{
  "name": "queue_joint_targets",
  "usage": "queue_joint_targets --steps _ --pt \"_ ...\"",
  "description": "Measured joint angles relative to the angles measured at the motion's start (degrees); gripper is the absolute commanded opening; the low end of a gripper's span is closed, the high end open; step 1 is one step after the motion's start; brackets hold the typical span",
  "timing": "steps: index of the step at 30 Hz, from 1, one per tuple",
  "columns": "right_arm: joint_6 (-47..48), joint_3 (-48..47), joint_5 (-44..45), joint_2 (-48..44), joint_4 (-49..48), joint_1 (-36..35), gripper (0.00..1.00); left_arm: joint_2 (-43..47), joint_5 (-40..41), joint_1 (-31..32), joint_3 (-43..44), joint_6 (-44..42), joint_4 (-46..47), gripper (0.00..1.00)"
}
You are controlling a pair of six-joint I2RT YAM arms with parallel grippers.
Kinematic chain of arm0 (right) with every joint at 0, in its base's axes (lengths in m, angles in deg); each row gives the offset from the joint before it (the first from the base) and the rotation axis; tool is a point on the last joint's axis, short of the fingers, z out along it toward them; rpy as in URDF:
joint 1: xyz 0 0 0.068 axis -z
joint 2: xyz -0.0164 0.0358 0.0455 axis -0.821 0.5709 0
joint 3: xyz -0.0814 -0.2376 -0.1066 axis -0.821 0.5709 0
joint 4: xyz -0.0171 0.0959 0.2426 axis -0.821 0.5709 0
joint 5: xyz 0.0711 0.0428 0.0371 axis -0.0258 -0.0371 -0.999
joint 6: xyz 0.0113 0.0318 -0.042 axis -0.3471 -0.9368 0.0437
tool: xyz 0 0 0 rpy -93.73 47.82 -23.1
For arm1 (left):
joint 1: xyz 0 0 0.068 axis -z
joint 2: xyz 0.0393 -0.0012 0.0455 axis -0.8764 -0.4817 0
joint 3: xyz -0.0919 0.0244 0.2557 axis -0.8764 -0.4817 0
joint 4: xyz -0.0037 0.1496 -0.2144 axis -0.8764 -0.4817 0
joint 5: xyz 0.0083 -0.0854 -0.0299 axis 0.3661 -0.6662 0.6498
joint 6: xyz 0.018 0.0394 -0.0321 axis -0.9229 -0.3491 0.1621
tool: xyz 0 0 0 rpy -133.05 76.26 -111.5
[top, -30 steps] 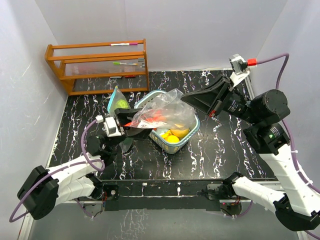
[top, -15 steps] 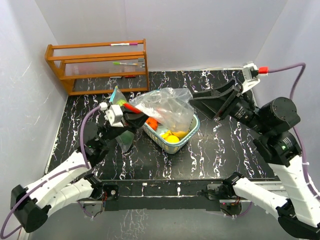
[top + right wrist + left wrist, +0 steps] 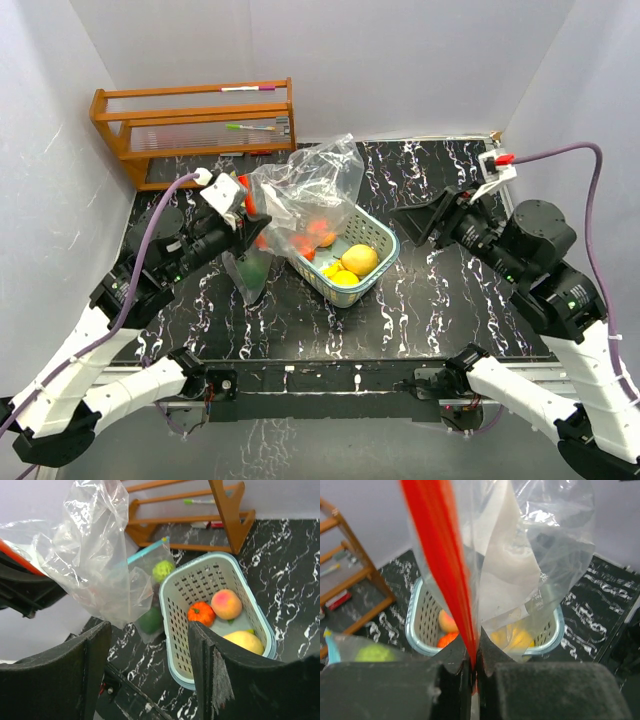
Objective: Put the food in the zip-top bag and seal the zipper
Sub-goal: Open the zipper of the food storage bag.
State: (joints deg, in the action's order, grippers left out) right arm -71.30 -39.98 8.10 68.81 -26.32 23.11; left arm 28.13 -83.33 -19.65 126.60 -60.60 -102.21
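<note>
Two grippers are seen over a black marble-patterned table [image 3: 450, 300]. The left gripper [image 3: 473, 662] is clamped fully shut on the red zipper strip [image 3: 445, 570] of a clear plastic zip-top bag [image 3: 310, 185]. The bag is held up so that its crumpled film hangs over the far left part of a pale teal lattice plastic basket [image 3: 175, 625]. The right gripper [image 3: 150, 630] is held to the right of the basket. Its two black fingers [image 3: 95, 675] are spread apart, and nothing is held between them.

The food is found in two places. In the basket, three pieces are counted from the right wrist: one orange ridged toy fruit [image 3: 201, 614], one peach-coloured toy fruit [image 3: 226, 604] touching it, and one large yellow toy fruit [image 3: 245, 642] nearer the front corner. From above, a smaller yellow piece [image 3: 335, 272] is also made out just beside the large yellow one, which makes at least four. More may be hidden behind the hanging film.

Two further pieces are enclosed in a second clear bag with a blue zipper [image 3: 147, 550], which lies on the table just left of the basket. One is a light green bumpy toy fruit [image 3: 161, 571] and the other a dark green toy piece [image 3: 150, 620].

One wooden two-shelf rack [image 3: 195, 130] is placed at the far left corner, and two pens are seen on it.
</note>
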Motion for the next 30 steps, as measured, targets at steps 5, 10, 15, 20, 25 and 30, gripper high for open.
queue_joint_targets --steps 5,10,15,20,25,30 --pt "-0.42 4.07 -2.45 0.0 -0.7 0.0 0.63 -3.37 3.04 0.0 6.69 -0.02 -12.68 0.0" --pt "-4.52 13.49 -10.62 0.0 -8.83 0.0 0.53 -6.51 4.81 0.0 10.95 2.23 -21.92 0.0" --pt "-10.27 22.36 -19.45 0.98 -21.07 0.0 0.5 -7.37 12.59 0.0 12.85 5.42 -31.56 0.0" --pt "-15.1 24.63 -24.81 4.0 -34.49 -2.43 0.49 -8.41 16.28 -0.11 16.0 8.39 -38.6 0.0" --pt "-13.51 22.75 -21.27 12.17 -41.31 -16.55 0.5 -9.11 16.39 -0.11 16.74 10.95 -42.97 0.0" --pt "-9.86 19.65 -11.56 20.9 -40.57 -29.31 0.54 -9.03 15.5 -0.11 15.28 13.38 -42.77 0.0"
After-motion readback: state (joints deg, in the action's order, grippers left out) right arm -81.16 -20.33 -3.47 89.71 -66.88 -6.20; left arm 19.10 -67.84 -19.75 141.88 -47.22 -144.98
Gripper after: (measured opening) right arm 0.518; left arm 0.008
